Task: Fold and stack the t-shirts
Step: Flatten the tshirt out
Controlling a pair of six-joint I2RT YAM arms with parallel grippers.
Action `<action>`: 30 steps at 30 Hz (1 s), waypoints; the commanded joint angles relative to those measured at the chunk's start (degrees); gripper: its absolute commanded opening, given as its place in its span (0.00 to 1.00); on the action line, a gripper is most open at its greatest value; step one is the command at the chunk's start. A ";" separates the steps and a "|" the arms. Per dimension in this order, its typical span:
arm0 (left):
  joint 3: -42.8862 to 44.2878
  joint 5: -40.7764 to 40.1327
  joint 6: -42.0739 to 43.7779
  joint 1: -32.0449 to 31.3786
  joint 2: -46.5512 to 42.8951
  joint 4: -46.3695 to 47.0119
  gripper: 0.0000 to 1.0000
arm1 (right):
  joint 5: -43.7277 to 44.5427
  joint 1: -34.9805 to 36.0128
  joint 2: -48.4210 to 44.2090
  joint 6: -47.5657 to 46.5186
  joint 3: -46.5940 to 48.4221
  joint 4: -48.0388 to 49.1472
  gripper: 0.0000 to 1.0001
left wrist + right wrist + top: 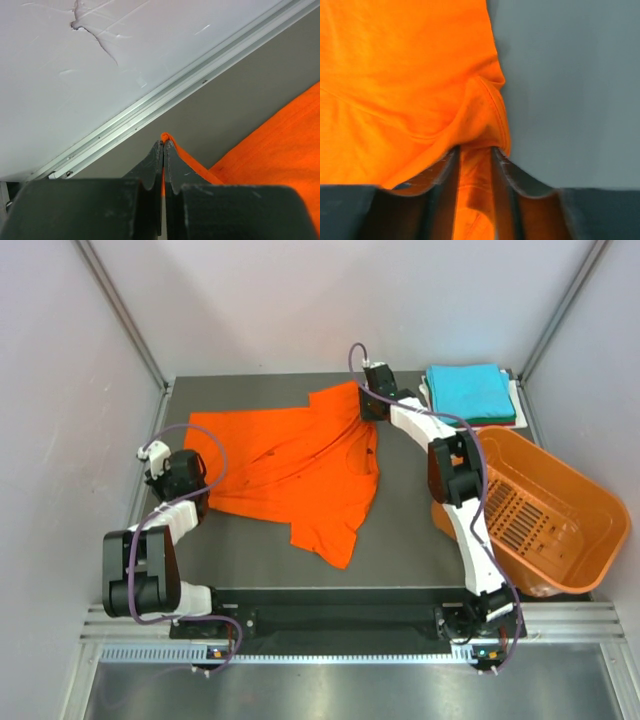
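Note:
The orange t-shirt [290,465] lies spread and rumpled on the dark table, one sleeve toward the front. My left gripper [200,495] is at its left edge, jaws shut on a thin pinch of orange hem [164,145]; the rest of the shirt [280,150] trails off to the right. My right gripper [363,408] is at the shirt's far right corner. Its fingers [476,150] are opening and letting go of a thick bunched fold of orange cloth [395,75] that lies loose between them. A turquoise t-shirt [470,390], folded square, tops a small stack at the back right.
A rigid orange slotted basket [540,520] stands tilted at the right edge, close to my right arm. An aluminium rail [150,105] and the white wall run along the table's left side. Bare grey table [570,75] lies beyond the shirt's corner.

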 commanded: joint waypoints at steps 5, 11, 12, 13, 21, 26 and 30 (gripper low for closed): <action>2.38 -0.57 0.38 0.44 0.17 4.62 0.00 | 0.51 2.47 -20.59 3.75 -5.54 -6.73 0.36; 2.21 0.83 -0.06 0.44 -0.53 5.41 0.00 | 0.54 8.97 -45.61 16.29 -34.93 -9.22 0.34; 2.29 1.10 -0.06 0.36 -0.45 5.42 0.00 | -1.05 9.68 -48.10 18.34 -38.74 -8.17 0.33; 2.38 1.45 -0.06 0.44 -0.71 5.33 0.00 | -2.19 10.56 -50.73 20.36 -42.70 -6.85 0.31; 3.79 3.73 -2.69 0.18 -1.59 2.34 0.00 | -0.89 27.16 -63.24 53.05 -68.82 -3.51 0.30; 3.44 5.32 -3.84 -0.61 -2.73 1.37 0.00 | 2.36 35.96 -58.95 65.72 -71.31 -3.84 0.31; 3.79 5.75 -3.14 -0.70 -3.26 1.37 0.00 | 4.56 40.09 -58.23 71.08 -71.12 -4.12 0.30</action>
